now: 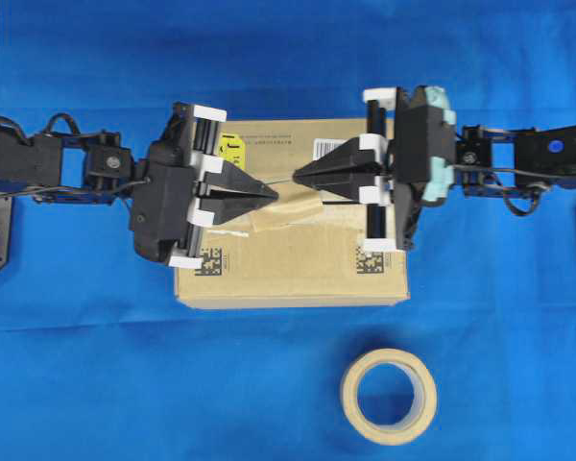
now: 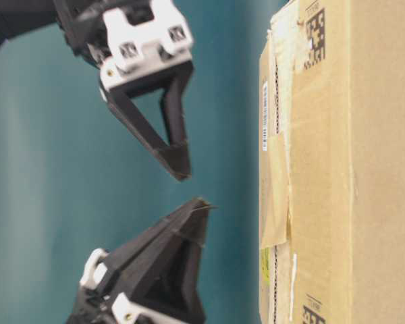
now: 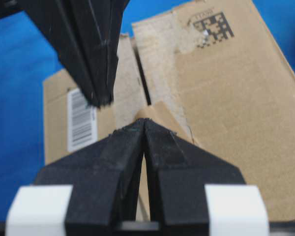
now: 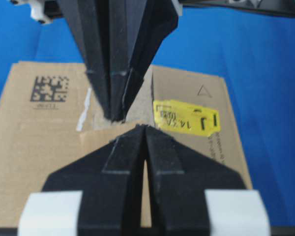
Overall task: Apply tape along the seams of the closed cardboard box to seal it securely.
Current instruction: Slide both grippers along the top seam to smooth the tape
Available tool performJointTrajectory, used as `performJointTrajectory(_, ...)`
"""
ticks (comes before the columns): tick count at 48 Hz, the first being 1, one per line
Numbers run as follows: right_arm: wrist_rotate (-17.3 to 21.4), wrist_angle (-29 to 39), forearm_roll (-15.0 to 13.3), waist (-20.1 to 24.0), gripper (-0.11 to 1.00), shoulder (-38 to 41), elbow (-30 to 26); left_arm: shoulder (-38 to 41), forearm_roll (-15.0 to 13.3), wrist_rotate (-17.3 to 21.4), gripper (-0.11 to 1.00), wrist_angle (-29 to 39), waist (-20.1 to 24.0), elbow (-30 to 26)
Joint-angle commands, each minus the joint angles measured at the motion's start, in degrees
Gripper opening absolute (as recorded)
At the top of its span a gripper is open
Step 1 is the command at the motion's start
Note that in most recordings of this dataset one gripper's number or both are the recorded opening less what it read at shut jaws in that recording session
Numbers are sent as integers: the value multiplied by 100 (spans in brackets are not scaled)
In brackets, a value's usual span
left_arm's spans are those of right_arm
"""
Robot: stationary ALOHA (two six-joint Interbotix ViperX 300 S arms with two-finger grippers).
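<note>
The brown cardboard box [image 1: 298,274] lies flat with a yellow sticker [image 1: 232,150] and a white barcode label [image 1: 328,147] on top. A short tan piece of tape [image 1: 286,213] lies on the lid across the seam [image 3: 140,78]. My left gripper [image 1: 272,193] and right gripper [image 1: 300,176] point tip to tip, a small gap apart, just above the tape, both shut with nothing between the fingers. In the table-level view both the right gripper [image 2: 182,169] and the left gripper [image 2: 199,206] hover off the box top [image 2: 364,169], apart from the tape [image 2: 275,192].
A round beige tape roll [image 1: 389,396] lies on the blue cloth in front of the box, toward the right. Pale torn old tape strips [image 1: 341,215] run along the lid. Two black square codes [image 1: 209,260] sit near the box's front edge.
</note>
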Motion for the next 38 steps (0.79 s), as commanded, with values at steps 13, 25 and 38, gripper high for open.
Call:
performJointTrajectory(13,26,-26,9,-26,1,712,-554,571,9,-246,0,-413,-9,-158)
performJointTrajectory(25,70,149,35,-26,1,984,-571,853,9,-624,0,-501,193,70)
performJointTrajectory(38,79,167,255,-26,1,1002,-255,844,9,-1020,0,-527,255,563)
